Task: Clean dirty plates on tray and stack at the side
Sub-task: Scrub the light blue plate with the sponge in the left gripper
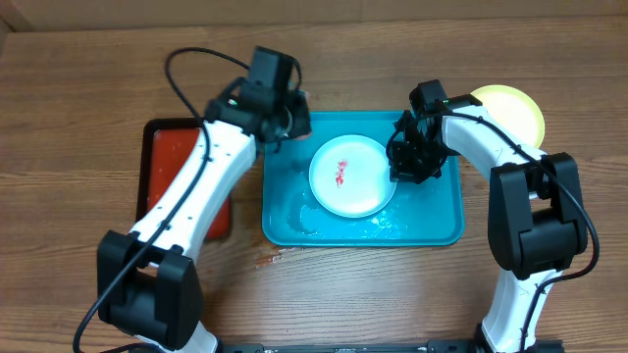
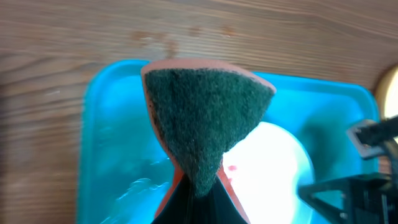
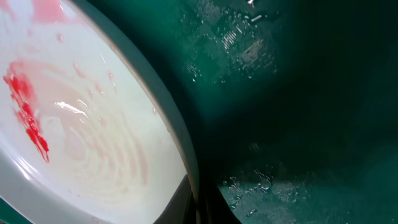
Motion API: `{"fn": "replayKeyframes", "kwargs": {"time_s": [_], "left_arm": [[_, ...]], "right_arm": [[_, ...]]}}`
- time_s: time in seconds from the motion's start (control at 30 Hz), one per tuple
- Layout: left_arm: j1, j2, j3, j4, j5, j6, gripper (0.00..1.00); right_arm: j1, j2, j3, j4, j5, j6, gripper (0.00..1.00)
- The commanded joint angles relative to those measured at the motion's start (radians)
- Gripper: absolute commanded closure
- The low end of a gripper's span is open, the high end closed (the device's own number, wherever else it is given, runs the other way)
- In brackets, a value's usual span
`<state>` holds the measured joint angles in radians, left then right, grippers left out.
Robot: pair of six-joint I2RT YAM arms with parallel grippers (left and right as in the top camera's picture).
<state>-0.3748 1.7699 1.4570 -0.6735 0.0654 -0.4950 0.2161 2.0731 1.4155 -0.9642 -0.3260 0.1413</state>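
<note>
Wooden table (image 1: 98, 88) under turquoise tray (image 1: 432, 218), red tray (image 1: 167, 157) beside it leftward, yellow-green plate (image 1: 512, 108) rightward.

One plate (image 1: 359, 186) lies in the tray (image 1: 432, 222), another plate (image 1: 516, 110) right of it.

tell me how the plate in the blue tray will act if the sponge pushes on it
The plate will likely slide: the tray floor shows water and a wet sheen. It looks like thin stiff plastic, so probably light. Pressed off-centre by the sponge, it may tip up.
</note>
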Motion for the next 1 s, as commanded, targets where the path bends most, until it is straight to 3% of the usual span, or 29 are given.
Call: {"fn": "replayKeyframes", "kwargs": {"time_s": [0.0,0.27,0.6,0.87,0.97], "left_arm": [[-0.041,0.012,-0.079,0.101,0.031,-0.008,0.96],[-0.124,0.134,-0.117,0.207,0.129,-0.088,0.96],[-0.166,0.27,-0.117,0.225,0.132,-0.084,0.96],[-0.091,0.27,-0.092,0.137,-0.15,-0.011,0.96],[-0.057,0.27,-0.033,0.072,-0.148,0.021,0.96]], "right_arm": [[0.0,0.015,-0.009,0.017,0.017,0.026,0.96],[0.004,0.015,-0.009,0.059,0.002,0.124,0.96],[0.004,0.015,-0.009,0.08,0.003,0.14,0.96],[0.004,0.015,-0.009,0.075,0.003,0.14,0.96],[0.004,0.015,-0.009,0.073,0.003,0.14,0.96]]}}
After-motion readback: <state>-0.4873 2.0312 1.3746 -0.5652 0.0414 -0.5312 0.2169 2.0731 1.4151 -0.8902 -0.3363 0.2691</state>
